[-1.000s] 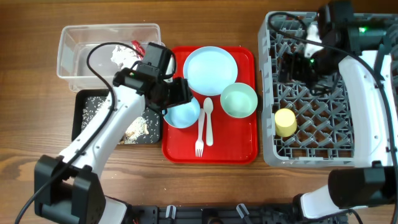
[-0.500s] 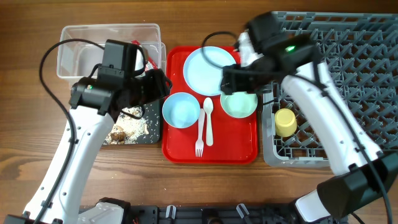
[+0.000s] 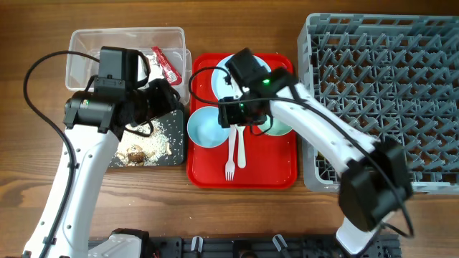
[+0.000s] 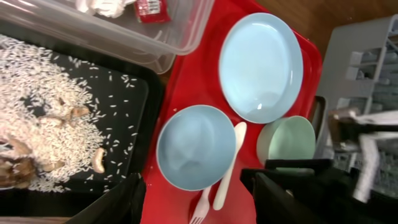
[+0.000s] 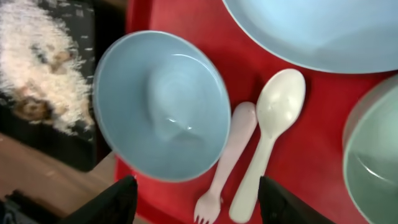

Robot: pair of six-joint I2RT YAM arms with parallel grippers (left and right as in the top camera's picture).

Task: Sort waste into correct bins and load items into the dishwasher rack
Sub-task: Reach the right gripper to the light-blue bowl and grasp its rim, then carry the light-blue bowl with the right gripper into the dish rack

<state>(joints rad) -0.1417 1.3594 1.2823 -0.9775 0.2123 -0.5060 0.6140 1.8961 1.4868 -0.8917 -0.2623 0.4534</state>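
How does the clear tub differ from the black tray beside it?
The clear tub has tall see-through walls; the black tray is shallow and opaque. The clear tub holds a red-and-white wrapper and a white tissue; the black tray holds rice and brown food scraps. Both are rectangular, beside the red tray.

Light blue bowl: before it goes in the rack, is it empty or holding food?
Empty: the light blue bowl shows only bare blue inside; the rice and scraps lie in the black tray.

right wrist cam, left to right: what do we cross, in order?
food scraps → light blue bowl → fork → spoon → mint green bowl. Plate left out: it spans several of these.
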